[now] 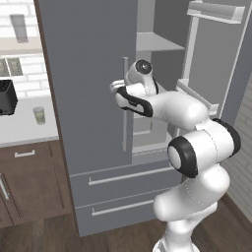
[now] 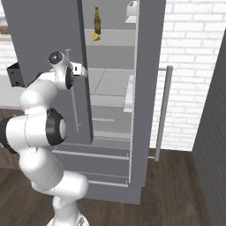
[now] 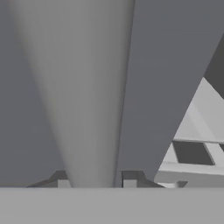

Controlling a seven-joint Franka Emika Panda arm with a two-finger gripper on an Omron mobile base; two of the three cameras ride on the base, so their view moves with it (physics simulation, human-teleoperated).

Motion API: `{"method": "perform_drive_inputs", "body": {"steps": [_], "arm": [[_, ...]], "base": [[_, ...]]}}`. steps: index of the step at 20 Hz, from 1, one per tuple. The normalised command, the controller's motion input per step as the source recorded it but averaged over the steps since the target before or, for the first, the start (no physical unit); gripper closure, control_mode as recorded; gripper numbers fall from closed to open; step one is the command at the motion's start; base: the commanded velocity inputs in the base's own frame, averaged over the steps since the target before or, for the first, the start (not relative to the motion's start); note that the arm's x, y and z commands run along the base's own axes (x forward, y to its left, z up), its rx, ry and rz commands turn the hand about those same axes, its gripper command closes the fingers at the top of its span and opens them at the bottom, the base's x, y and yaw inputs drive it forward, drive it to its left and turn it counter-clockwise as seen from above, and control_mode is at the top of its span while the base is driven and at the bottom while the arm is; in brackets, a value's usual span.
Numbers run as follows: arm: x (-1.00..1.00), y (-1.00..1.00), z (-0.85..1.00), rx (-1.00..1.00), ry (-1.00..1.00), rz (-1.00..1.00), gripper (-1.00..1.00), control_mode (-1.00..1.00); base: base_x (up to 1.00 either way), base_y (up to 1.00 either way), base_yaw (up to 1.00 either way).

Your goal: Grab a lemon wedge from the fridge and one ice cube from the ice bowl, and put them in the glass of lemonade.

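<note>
The grey fridge (image 1: 88, 74) has its left door closed and its right door (image 2: 150, 88) swung open. On an upper shelf inside, the yellow lemon wedge (image 2: 96, 38) lies beside a brown bottle (image 2: 97, 20). My gripper (image 3: 94, 179) is at the left door's long vertical handle (image 3: 83, 100), with a fingertip on each side of it. From the base views the hand (image 1: 119, 88) (image 2: 83, 70) sits at the top of that handle (image 1: 125, 108). The glass of lemonade (image 1: 39, 115) stands on the counter to the left. The ice bowl and ice cube are out of view.
A black toaster (image 1: 7, 96) sits on the white counter (image 1: 24, 130) above brown cabinets. Two fridge drawers (image 1: 128, 174) with bar handles lie below the doors. The open right door and a brick wall (image 2: 194, 66) bound the right side.
</note>
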Motion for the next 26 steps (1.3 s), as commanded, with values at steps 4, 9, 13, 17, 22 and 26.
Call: {"method": "perform_drive_inputs", "body": {"steps": [4,9,13,17,22,26], "arm": [[0.0,0.13,0.02,-0.01,0.05,0.0,1.0,-1.0],[-0.04,0.24,0.06,0.0,0.01,0.0,1.0,-1.0],[-0.39,0.31,0.18,0.0,0.0,0.0,1.0,-1.0],[-0.58,0.39,0.18,0.0,-0.05,0.0,1.0,-1.0],[-0.65,0.46,0.34,0.0,-0.1,0.0,1.0,-1.0],[-0.85,0.4,0.38,0.0,-0.08,0.01,1.0,-1.0]], "base": [[0.0,0.0,0.0],[0.0,0.0,0.0],[0.0,0.0,0.0],[0.0,0.0,0.0],[0.0,0.0,0.0],[0.0,0.0,0.0]]}}
